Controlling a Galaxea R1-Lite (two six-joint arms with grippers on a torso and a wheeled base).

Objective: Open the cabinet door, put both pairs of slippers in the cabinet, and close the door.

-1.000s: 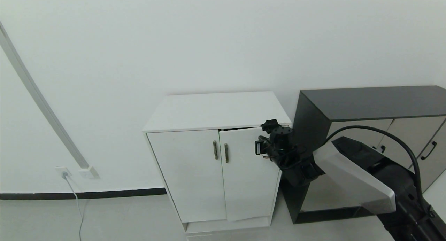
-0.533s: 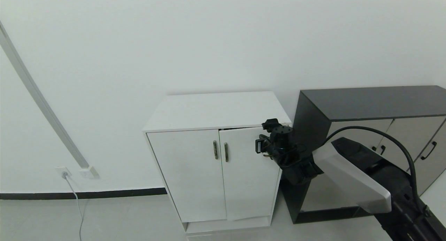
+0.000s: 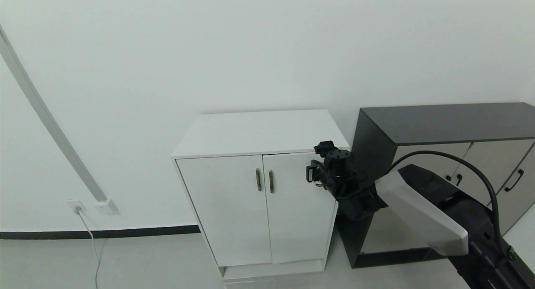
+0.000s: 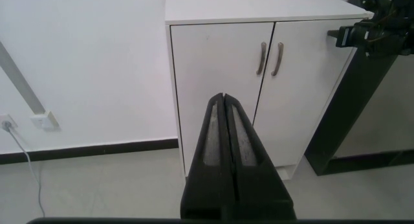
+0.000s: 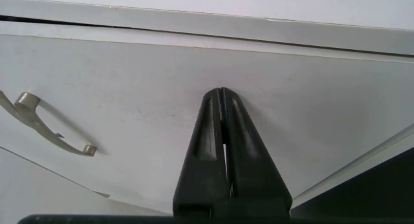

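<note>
The white cabinet (image 3: 259, 132) stands against the wall with two doors and metal handles (image 3: 265, 180) at the middle seam. Its right door (image 3: 299, 209) lies almost flush with the left door (image 3: 228, 209); a thin dark slit remains along its top edge (image 5: 65, 24). My right gripper (image 5: 223, 93) is shut, with its tips against the upper part of that door (image 5: 129, 75), to the side of the handle (image 5: 45, 120). My left gripper (image 4: 223, 100) is shut and empty, hanging back from the cabinet (image 4: 259, 7) above the floor.
A dark grey cabinet (image 3: 443, 122) stands directly to the right of the white one. A wall socket with a cable (image 3: 75, 206) and a slanted conduit (image 3: 46, 113) are on the left wall. Open floor (image 3: 125, 264) lies in front.
The right door has swung inward from slightly ajar to almost flush, with my right arm following it toward the cabinet. The left arm has not moved.
</note>
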